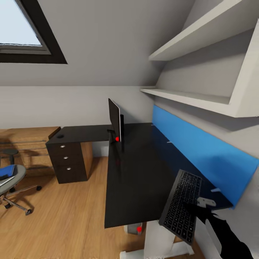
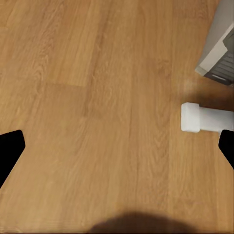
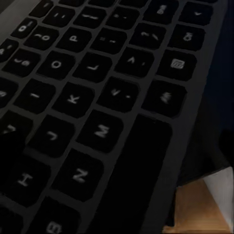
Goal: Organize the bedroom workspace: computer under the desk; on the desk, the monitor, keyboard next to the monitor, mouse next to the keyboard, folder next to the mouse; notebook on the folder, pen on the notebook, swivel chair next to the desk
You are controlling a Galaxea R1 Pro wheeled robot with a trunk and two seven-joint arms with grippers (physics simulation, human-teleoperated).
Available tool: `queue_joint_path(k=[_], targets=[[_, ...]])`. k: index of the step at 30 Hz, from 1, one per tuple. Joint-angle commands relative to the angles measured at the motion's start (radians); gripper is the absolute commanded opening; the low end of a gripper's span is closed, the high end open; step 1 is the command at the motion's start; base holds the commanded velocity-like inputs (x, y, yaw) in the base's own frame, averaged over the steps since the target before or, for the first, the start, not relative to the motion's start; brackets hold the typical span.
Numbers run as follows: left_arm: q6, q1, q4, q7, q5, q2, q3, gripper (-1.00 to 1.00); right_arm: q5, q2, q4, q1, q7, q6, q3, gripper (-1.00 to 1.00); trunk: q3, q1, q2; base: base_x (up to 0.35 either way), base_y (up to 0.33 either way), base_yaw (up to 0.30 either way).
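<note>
My right gripper (image 1: 201, 208) is closed on the keyboard (image 1: 181, 205), holding its right edge. The keyboard is held in the air over the near right corner of the desk (image 1: 136, 172), its near end sticking out past the desk's front edge. Up close, its keys (image 3: 87, 97) sit right under my right wrist camera. The monitor (image 1: 115, 120) stands edge-on farther back on the desk. The chair (image 1: 10, 183) is off to the left with the blue folder (image 1: 7, 171) on its seat. My left gripper (image 2: 117, 151) hangs open over the wooden floor (image 2: 97, 97).
</note>
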Motion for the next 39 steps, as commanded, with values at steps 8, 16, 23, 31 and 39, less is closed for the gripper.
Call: queue_joint_path(k=[8, 16, 23, 31, 39], targets=[[-0.003, -0.001, 0.0, 0.005, -0.004, 0.0, 0.004, 1.0, -0.006, 0.001, 0.017, 0.0, 0.003, 0.004, -0.002, 1.0, -0.001, 0.0, -0.001, -0.05, 0.0, 0.0], [-0.003, -0.001, 0.0, 0.005, -0.004, 0.0, 0.004, 1.0, -0.006, 0.001, 0.017, 0.0, 0.003, 0.003, -0.002, 1.0, -0.001, 0.0, -0.001, -0.004, 0.0, 0.0], [-0.003, -0.001, 0.0, 0.004, -0.004, 0.0, 0.003, 1.0, -0.006, 0.002, 0.017, 0.0, 0.003, 0.002, -0.002, 1.0, -0.001, 0.0, -0.001, 0.0, 0.06, 0.0], [-0.003, -0.001, 0.0, 0.004, -0.004, 0.0, 0.003, 1.0, -0.006, 0.002, 0.017, 0.0, 0.003, 0.002, -0.002, 1.0, -0.001, 0.0, -0.001, 0.0, 0.098, 0.0], [-0.003, -0.001, 0.0, 0.004, -0.005, -0.002, 0.002, 1.0, -0.006, 0.002, 0.017, 0.0, 0.003, 0.002, -0.002, 1.0, -0.001, 0.0, -0.001, 0.0, 0.008, 0.0]])
